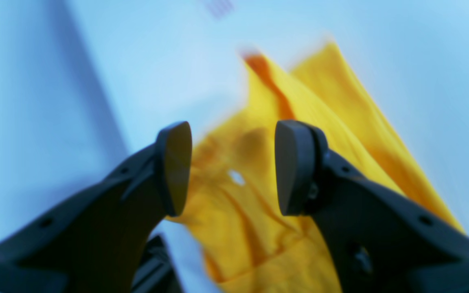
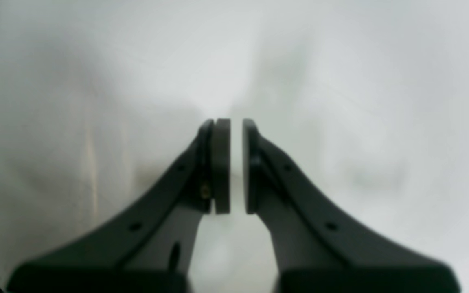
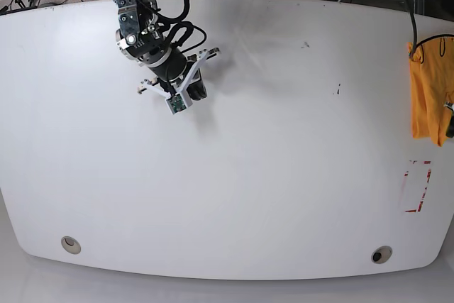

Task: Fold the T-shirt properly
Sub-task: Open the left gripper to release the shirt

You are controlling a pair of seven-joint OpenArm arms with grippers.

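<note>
While the T-shirt (image 3: 428,90) hung bunched at the tabletop (image 3: 284,147) far-right edge, long axis near-to-far, the left gripper (image 1: 232,167) hovered closest, jaws apart, empty; right gripper (image 2: 236,167) together, well left.

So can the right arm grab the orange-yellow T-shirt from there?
Probably not yet: the right gripper hangs shut over bare white table, while the orange-yellow cotton T-shirt lies at the opposite edge.

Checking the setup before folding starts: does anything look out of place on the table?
Yes. The T-shirt is bunched at the table's far right edge in the base view, partly out of frame, not spread flat in the middle. Nothing looks spilled or damaged.
</note>
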